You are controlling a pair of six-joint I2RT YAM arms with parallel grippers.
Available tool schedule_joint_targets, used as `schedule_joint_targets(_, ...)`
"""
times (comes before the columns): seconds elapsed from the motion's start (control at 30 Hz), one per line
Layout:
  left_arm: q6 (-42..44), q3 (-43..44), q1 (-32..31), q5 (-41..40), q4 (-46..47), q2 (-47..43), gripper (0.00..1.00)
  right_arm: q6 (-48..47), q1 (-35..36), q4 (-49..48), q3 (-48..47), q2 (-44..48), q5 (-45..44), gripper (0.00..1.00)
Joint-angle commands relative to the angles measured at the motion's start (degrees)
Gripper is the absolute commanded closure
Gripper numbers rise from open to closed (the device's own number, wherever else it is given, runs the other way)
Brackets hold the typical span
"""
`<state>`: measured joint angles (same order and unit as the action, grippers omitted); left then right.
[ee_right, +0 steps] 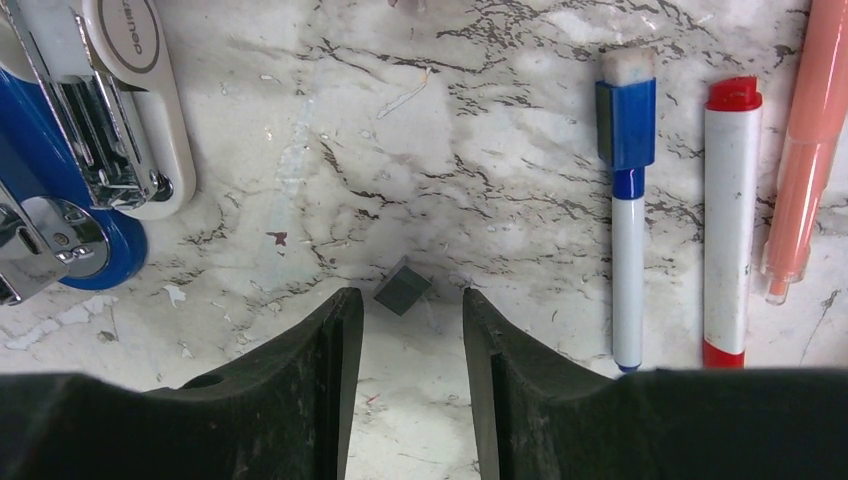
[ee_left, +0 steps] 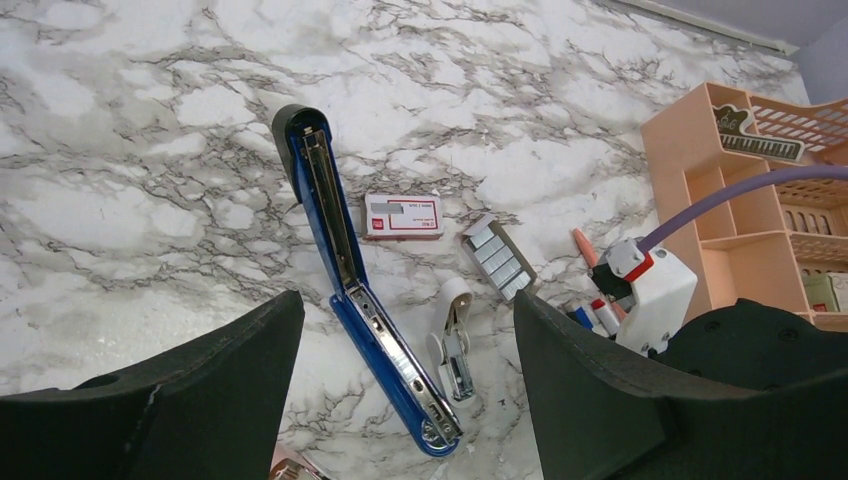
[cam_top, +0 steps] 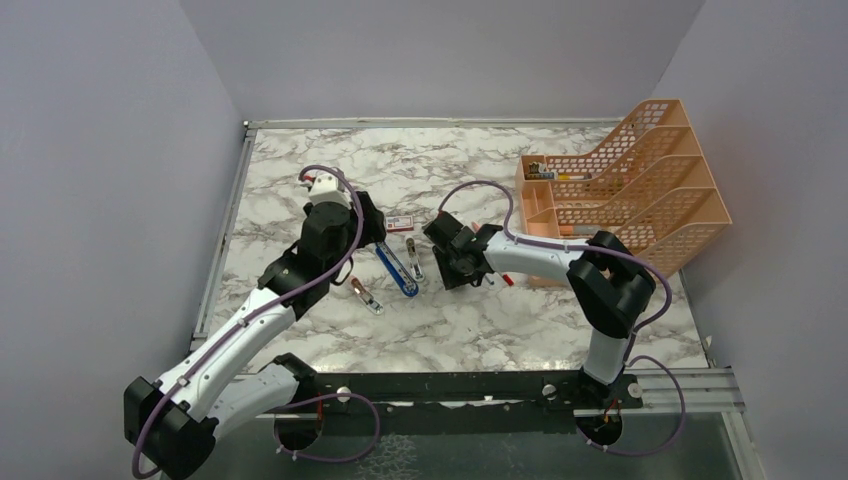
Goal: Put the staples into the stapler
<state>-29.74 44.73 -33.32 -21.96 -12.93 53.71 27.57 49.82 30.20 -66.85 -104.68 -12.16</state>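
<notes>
The blue stapler [ee_left: 352, 290] lies opened flat on the marble table, its silver channel facing up; it also shows in the top view [cam_top: 397, 270] and at the left edge of the right wrist view [ee_right: 55, 215]. The red-and-white sleeve [ee_left: 403, 216] and the grey tray of staples [ee_left: 497, 258] lie to its right. My left gripper [ee_left: 400, 400] is open and empty above the stapler's far end. My right gripper [ee_right: 405, 298] is open low over the table, and a small grey staple strip [ee_right: 403, 287] lies at its fingertips.
A small white stapler [ee_left: 455, 340] lies next to the blue one. A blue-capped pen [ee_right: 628, 200], a red-capped pen [ee_right: 732, 220] and a pink pen [ee_right: 805, 150] lie right of my right gripper. A peach file organiser [cam_top: 630, 200] stands at the back right. A rose-gold object [cam_top: 365, 296] lies front left.
</notes>
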Motion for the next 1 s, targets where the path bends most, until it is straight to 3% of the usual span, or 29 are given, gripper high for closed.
schedule_joint_targets(0.0, 2.5, 3.58, 0.29, 1.04, -2.13, -1.22, 0.22, 5.38, 0.09, 3.31, -2.3, 1.07, -2.74, 0.53)
schedule_joint_targets(0.3, 3.15, 3.73, 0.34, 0.69, -2.63, -3.06, 0.22, 14.78, 0.11, 1.87, -2.47, 2.61, -5.33, 0.55)
schedule_joint_targets(0.53, 3.22, 2.79, 0.28, -0.32, -3.42, -3.58, 0.21, 18.77, 0.19, 5.38, -3.7, -0.14, -8.45, 0.65)
schedule_joint_targets(0.97, 2.23, 1.29, 0.37, 0.47, -3.33, -3.94, 0.2, 19.96, 0.12, 6.62, -5.73, -4.06, -5.92, 0.62)
